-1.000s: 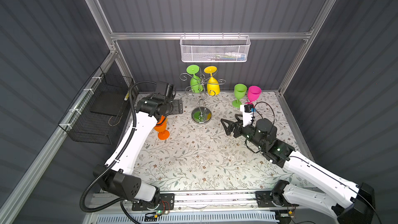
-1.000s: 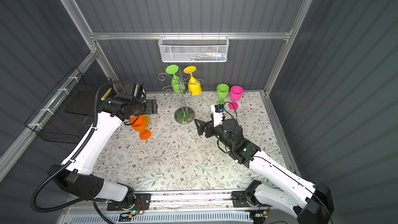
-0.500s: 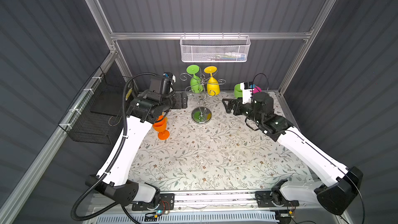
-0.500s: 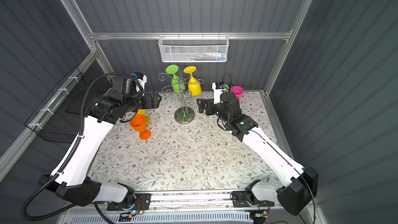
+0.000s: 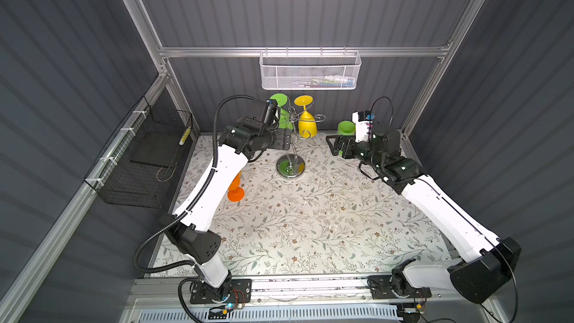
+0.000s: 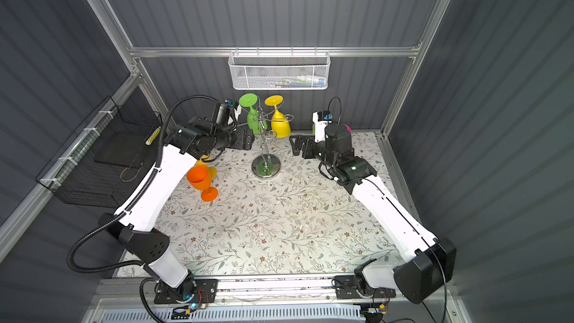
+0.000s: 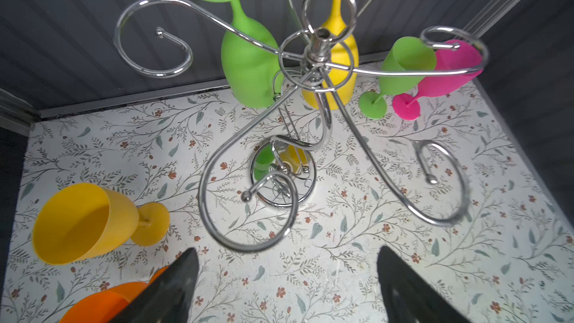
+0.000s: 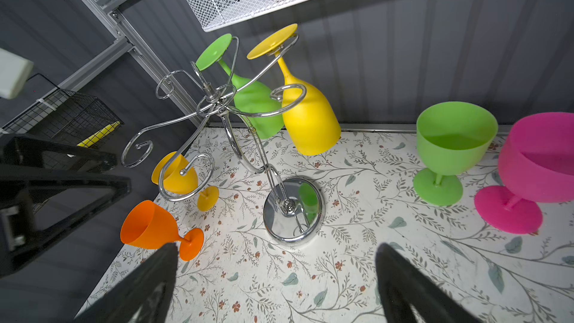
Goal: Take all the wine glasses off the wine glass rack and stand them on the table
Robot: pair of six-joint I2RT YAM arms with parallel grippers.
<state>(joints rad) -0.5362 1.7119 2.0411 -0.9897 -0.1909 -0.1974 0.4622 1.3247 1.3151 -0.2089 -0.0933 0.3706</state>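
My two white arms reach out over the floral-patterned table (image 5: pixel 310 228). Under my left arm, an orange plastic goblet (image 6: pixel 198 178) stands upright on the table. A squat yellow plastic goblet (image 7: pixel 80 222) stands just behind it.

My left end effector (image 6: pixel 247 142) is raised above the table, its black fingers (image 7: pixel 174 287) spread wide with nothing between them. It sits just beside the upper stem of the tall chrome wire wine glass rack (image 5: pixel 290 166), on the rack's left. I cannot tell whether it touches the wire. My right end effector (image 5: pixel 334 147) is also spread and empty. It is raised on the rack's right, apart from the rack and pointing toward it.

The rack's round shiny base stands on the table toward the back middle, between my two end effectors. On its far side, two glasses hang bowl-down by their feet from the curled arms at the top. The lime-green plastic wine glass (image 6: pixel 253 119) is on the left and the yellow plastic wine glass (image 6: pixel 280 122) on the right, side by side.

Behind my right end effector, a squat green plastic goblet (image 8: pixel 453 141) and a pink plastic goblet (image 8: pixel 540 160) stand upright close together near the back wall.

A white mesh basket (image 5: pixel 310 73) hangs from the rail on the back wall, above the rack. A black wire basket (image 5: pixel 139 166) hangs on the left wall.
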